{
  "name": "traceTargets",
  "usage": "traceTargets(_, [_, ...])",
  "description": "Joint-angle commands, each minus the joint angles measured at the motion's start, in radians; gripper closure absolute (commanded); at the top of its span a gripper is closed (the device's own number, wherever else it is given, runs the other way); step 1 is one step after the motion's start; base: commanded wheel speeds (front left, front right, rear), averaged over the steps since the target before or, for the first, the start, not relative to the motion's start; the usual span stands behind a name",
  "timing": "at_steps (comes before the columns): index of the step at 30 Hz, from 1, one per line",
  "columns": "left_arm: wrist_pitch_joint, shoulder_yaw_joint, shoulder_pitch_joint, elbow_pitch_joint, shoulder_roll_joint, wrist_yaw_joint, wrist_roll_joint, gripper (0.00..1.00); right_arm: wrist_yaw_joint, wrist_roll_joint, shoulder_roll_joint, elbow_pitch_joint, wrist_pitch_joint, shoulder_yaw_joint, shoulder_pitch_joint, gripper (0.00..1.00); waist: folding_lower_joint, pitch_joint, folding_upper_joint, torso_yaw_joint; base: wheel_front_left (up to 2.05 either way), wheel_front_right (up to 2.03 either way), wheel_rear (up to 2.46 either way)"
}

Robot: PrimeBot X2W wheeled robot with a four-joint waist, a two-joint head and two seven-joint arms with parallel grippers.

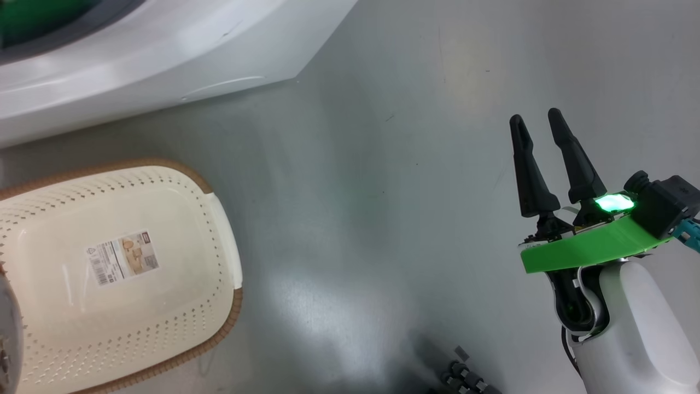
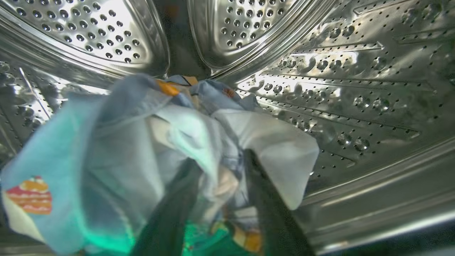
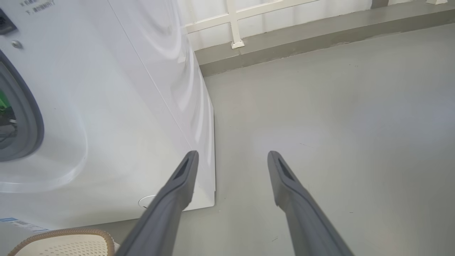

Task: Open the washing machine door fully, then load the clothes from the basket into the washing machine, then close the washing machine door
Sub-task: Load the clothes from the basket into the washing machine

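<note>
The clothes [image 2: 142, 142], light-blue printed garments with cream fabric, bunch mid-frame inside the perforated steel drum [image 2: 355, 89], in front of your left gripper [image 2: 220, 160]. Its fingers are parted, and you cannot tell if they grip. Lower left, the cream perforated plastic basket [image 1: 219, 230] shows its label sticker [image 1: 121, 257]. Your right gripper [image 1: 536, 116] stands wide over grey floor [image 1: 383, 191].

The clothes [image 2: 117, 142], a loose, blurred bunch of light-blue garments with orange prints and a white piece, are lying heaped inside the perforated steel drum [image 2: 355, 89] of the washing machine [image 1: 136, 71]. The washing machine is standing as a big white box on the grey floor, its grey gasket [image 3: 33, 117] showing around the opening. The basket [image 1: 180, 306], cream-white and perforated with a brown woven-look rim, is sitting upright just beside the machine's front, its label sticker [image 1: 121, 257] showing in full.
</note>
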Motion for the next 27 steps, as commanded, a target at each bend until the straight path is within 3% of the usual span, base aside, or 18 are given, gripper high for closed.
traceTargets(1, [-0.001,0.003,-0.029,-0.011,0.035,0.002,0.007,0.00,0.002,0.002,-0.006,-0.019,-0.005,0.020,0.019,0.00,0.0000,-0.004,0.0000,0.004,0.00,0.00,0.00])
traceTargets(16, [-0.195,-0.045,0.023,0.076,-0.006,-0.031,0.009,0.00,0.002,-0.005,-0.042,-0.015,-0.005,0.018,0.012,0.00,0.0000,-0.066,0.0000,0.087,0.00,0.00,0.00])
traceTargets(27, [-0.263,-0.056,0.100,0.089,-0.035,-0.048,-0.014,0.00,0.002,-0.006,-0.059,-0.003,-0.005,0.025,0.023,0.00,0.0000,-0.135,0.0000,0.126,0.00,0.00,0.00])
